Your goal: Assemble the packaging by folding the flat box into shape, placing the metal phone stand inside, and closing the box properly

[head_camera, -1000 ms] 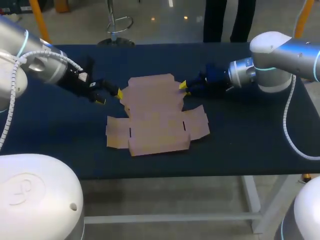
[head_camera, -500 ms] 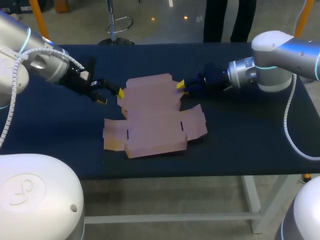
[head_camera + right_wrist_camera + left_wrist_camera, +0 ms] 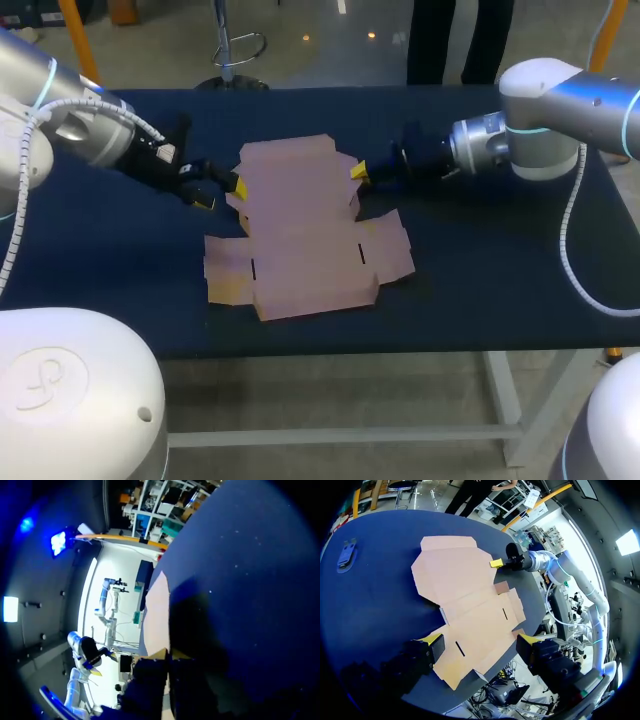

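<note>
Left gripper (image 3: 221,192), spread wide and holding nothing, sits at the edge of the flat box (image 3: 300,250). The card lies just ahead of it, long axis across its reach. Beyond, at the opposite edge, the right gripper (image 3: 364,174) meets the same panel. It grips the card's edge.

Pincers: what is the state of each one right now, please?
Left pincer: open, beside the flat box.
Right pincer: closed on the flat box's edge.
</note>
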Robot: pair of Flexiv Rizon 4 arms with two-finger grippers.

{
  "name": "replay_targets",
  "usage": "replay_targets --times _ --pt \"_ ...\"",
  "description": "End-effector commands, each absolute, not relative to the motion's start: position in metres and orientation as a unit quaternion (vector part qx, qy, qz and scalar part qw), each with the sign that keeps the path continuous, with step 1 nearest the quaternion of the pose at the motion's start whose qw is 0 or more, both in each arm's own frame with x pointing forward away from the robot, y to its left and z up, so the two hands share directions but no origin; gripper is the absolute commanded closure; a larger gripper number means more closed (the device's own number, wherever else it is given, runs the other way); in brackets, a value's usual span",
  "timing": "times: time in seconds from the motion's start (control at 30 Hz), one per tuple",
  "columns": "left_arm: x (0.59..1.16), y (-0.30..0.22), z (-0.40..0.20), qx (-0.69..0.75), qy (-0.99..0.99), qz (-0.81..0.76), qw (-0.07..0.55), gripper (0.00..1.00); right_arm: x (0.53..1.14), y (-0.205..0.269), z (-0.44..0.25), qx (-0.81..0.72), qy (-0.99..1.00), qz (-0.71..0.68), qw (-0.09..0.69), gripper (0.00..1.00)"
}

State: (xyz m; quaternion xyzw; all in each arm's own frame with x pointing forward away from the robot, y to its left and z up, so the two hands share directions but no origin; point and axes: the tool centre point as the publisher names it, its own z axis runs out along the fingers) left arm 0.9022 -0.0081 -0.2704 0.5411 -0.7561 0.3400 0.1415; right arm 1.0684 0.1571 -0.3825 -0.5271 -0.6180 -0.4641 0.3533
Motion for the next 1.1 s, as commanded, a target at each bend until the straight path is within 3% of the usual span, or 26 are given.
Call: replay_targets --times 0.03,0.43,1.03,1.1 --pt "0.906 -0.008 -0.274 0.530 -0.757 0.354 0.145 0.00 1.060 0.148 -0.368 -0.521 -0.618 -0.480 0.342 1.00" --pt "0.920 -0.010 -0.274 0.483 -0.757 0.428 0.098 0.00 1.043 0.126 -0.319 -0.477 -0.622 -0.526 0.329 1.00" --pt "0.920 -0.010 -0.274 0.483 -0.757 0.428 0.098 0.00 1.043 0.126 -0.319 -0.477 -0.622 -0.526 0.329 1.00" --pt "0.923 -0.012 -0.277 0.473 -0.757 0.444 0.076 0.00 1.042 0.125 -0.317 -0.471 -0.627 -0.530 0.324 1.00"
